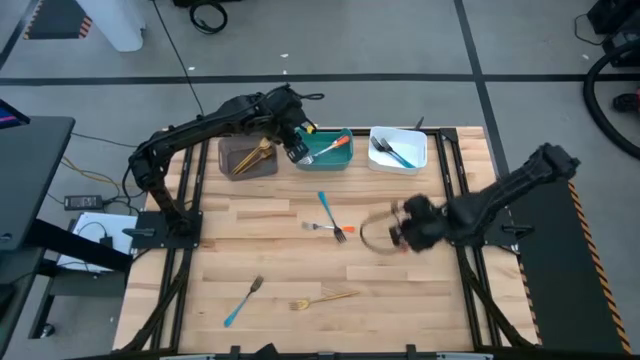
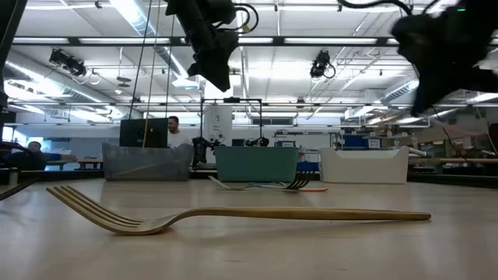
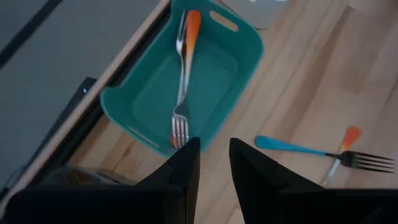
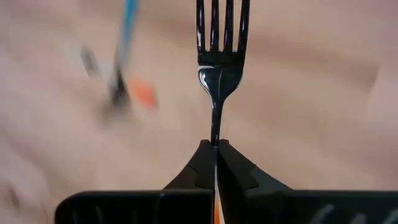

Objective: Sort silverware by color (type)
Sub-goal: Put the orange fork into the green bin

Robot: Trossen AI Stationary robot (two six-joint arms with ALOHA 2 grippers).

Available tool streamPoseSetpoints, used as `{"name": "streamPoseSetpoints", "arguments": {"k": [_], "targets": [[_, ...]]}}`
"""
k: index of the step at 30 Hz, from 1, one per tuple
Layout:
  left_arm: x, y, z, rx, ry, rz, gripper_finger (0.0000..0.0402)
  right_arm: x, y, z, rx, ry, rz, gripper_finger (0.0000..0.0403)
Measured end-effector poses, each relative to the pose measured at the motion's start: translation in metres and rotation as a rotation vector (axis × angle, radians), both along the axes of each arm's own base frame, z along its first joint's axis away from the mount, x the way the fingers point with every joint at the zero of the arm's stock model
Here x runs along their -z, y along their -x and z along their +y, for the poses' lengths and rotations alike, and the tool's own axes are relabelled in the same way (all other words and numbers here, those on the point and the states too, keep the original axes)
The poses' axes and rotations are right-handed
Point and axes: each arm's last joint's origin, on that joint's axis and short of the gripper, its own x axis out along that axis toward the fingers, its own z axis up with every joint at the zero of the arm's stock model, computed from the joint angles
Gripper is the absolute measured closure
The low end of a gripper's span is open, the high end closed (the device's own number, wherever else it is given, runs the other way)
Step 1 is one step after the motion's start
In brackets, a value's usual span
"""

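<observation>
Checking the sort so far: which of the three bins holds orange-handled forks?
The teal bin, the middle one, holds orange-handled forks; the brown bin holds gold pieces and the white bin blue-handled ones.

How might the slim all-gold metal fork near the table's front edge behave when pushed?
The gold fork looks thin and rigid: probably light, unbending. Resting on the underside of its head and its handle, it would likely slide or pivot, not roll.

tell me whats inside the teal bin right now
The teal bin holds two orange-handled forks, lying lengthwise with their tines pointing opposite ways. The rest of the floor looks bare; the near corner is covered by the gripper's fingers.
</observation>
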Motion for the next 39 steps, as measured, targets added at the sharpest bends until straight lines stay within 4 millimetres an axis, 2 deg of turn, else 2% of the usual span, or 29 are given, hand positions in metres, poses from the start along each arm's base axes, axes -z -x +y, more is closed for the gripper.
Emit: {"name": "streamPoseSetpoints", "arguments": {"k": [4,8,11,16,20,25,28,34,39], "targets": [[-0.003,0.000,0.008,0.037,-0.052,-0.032,0.0306,-0.019,-0.009,-0.035,0.126,0.158,-0.179,0.0398],[-0.010,-0.006,0.015,0.129,-0.044,-0.181,0.0306,-0.038,-0.024,-0.073,0.228,0.316,-0.332,0.0398],[-0.016,-0.011,0.020,0.227,-0.071,-0.280,0.0306,-0.056,-0.038,-0.103,0.255,0.440,-0.449,0.0398],[-0.020,-0.016,0.026,0.290,-0.165,-0.337,0.0306,-0.075,-0.051,-0.150,0.275,0.573,-0.639,0.0398],[-0.019,-0.022,0.034,0.306,-0.218,-0.382,0.0306,-0.074,-0.060,-0.180,0.289,0.609,-0.740,0.0398],[-0.007,-0.033,0.049,0.290,-0.243,-0.419,0.0306,-0.060,-0.077,-0.207,0.273,0.592,-0.835,0.0398],[0.004,-0.039,0.058,0.285,-0.246,-0.424,0.0306,-0.057,-0.088,-0.220,0.271,0.581,-0.827,0.0397],[0.027,-0.047,0.069,0.276,-0.188,-0.411,0.0306,-0.055,-0.112,-0.242,0.214,0.578,-0.808,0.0397],[0.036,-0.050,0.075,0.267,-0.178,-0.409,0.0306,-0.054,-0.125,-0.253,0.174,0.559,-0.814,0.0397]]}}
